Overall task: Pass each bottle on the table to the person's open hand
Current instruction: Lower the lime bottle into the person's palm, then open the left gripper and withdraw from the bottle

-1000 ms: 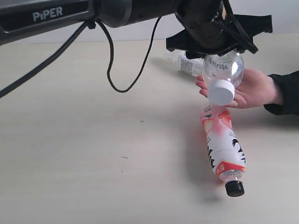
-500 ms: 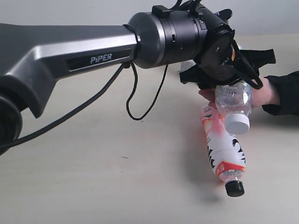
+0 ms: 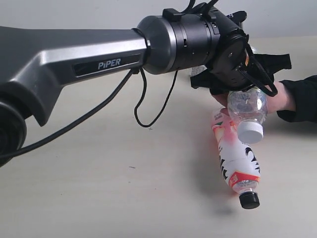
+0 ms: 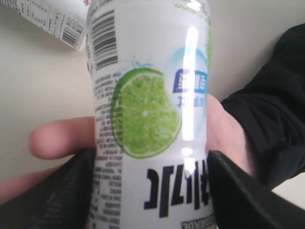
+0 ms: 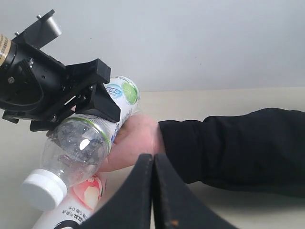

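1. Left gripper (image 4: 152, 200): jaws clamped on the lime-label bottle (image 4: 143, 109), cap end tilted down.
2. Pink-white bottle (image 3: 237, 158): lying on the table (image 3: 99, 188) directly below that gripper, not yet delivered. A second labelled bottle (image 4: 52, 16) lies just beyond the gripper.
3. Person's open hand (image 3: 282, 96): cupped behind the gripped bottle. Handover judged pending release.
4. Right gripper (image 5: 153, 164): closed, empty.
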`<state>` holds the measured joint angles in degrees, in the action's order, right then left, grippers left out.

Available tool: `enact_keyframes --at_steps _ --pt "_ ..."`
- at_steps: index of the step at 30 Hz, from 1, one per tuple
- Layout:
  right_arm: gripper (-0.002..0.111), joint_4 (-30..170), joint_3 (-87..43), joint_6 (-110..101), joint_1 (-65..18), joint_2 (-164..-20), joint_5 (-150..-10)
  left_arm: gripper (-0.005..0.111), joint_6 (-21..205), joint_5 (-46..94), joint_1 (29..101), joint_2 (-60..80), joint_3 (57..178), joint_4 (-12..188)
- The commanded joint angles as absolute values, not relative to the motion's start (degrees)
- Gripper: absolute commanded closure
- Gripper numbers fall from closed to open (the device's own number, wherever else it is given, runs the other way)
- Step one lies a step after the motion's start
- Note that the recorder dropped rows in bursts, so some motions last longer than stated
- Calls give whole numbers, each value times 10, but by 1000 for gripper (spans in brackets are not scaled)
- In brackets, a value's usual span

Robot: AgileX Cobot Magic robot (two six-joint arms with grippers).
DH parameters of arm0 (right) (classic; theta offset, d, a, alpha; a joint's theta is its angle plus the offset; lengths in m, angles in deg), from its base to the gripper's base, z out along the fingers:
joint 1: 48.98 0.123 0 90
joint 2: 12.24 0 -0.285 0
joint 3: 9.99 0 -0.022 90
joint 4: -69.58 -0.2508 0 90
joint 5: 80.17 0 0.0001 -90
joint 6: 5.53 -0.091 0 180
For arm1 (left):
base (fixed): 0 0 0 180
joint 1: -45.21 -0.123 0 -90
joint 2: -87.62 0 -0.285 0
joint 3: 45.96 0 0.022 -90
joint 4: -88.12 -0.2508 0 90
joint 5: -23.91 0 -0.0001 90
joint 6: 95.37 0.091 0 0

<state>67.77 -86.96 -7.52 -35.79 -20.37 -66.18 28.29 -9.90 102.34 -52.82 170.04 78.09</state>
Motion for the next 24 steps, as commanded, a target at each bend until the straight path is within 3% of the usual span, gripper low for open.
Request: enact_keyframes --at_steps 1,3,7,24 --pt "108 679 -872 -72 -360 -200 -666 34 291 -92 1024 -528 1703 772" --pt "108 679 -872 -72 -360 -200 -666 22 291 -92 1024 -528 1703 764" --pt "108 679 -872 -72 -360 -200 -666 10 293 -92 1024 -528 1703 760" --pt "108 679 -872 -72 -360 -200 -666 9 323 -103 1024 -484 1703 750"
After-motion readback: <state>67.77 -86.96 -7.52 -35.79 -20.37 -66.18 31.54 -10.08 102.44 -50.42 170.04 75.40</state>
